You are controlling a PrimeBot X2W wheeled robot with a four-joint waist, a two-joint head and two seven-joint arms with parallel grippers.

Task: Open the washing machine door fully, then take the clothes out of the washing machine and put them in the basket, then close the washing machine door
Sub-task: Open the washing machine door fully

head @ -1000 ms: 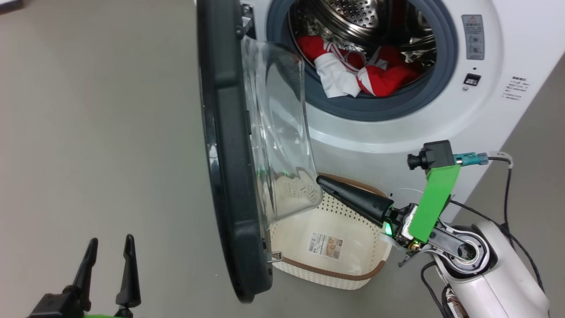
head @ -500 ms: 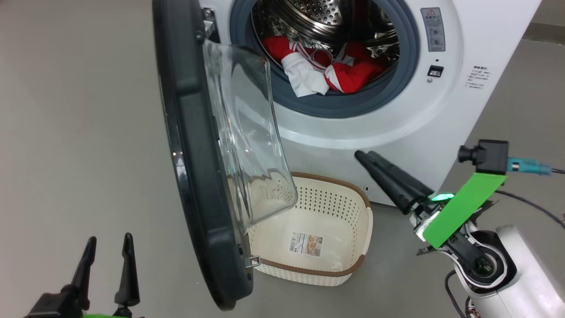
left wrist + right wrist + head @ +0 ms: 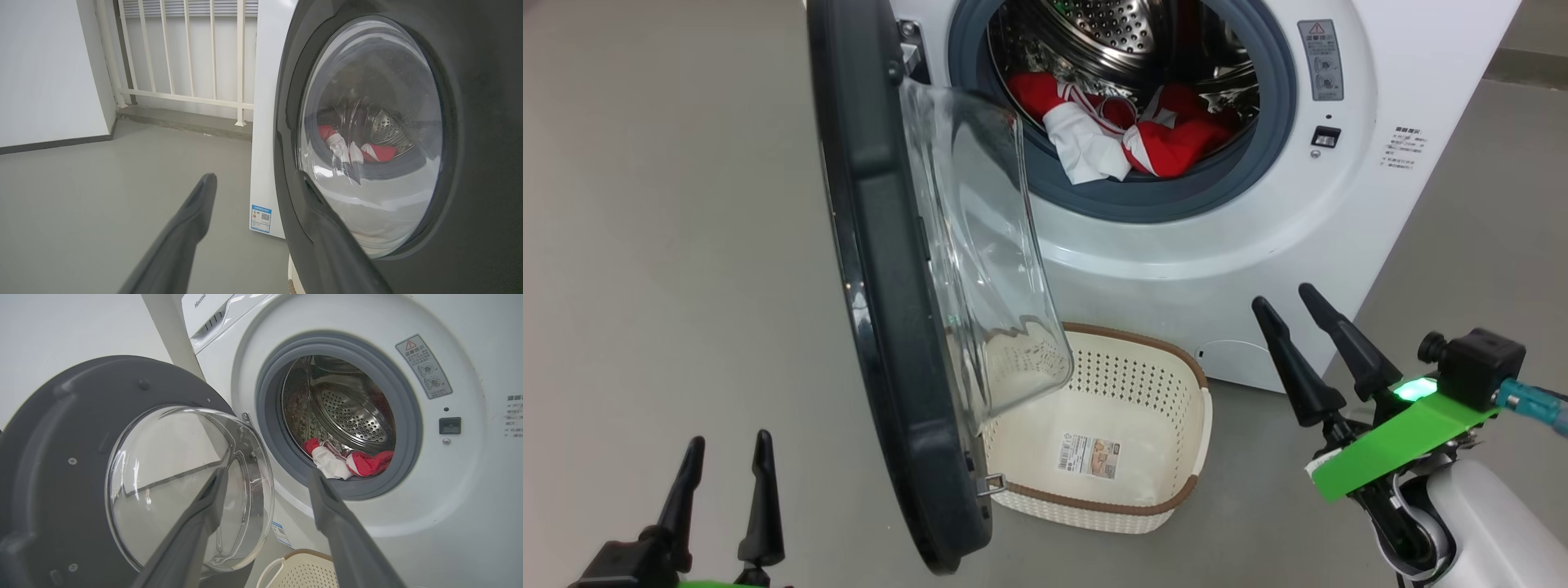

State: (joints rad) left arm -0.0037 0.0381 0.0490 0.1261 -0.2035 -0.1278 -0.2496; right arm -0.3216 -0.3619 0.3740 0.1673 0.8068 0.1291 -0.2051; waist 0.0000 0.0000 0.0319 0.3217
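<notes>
While the washing machine door [image 3: 882, 286] stands swung out, edge-on and running up the head view with its glass bulging rightward, the clothes [image 3: 1127, 139] lie at the front lip of the drum [image 3: 1111, 28]. Both the right gripper [image 3: 1284, 296] and the left gripper [image 3: 728, 441] gape wide, holding and touching nothing.

Bright, even light; sharp; glass glare
</notes>
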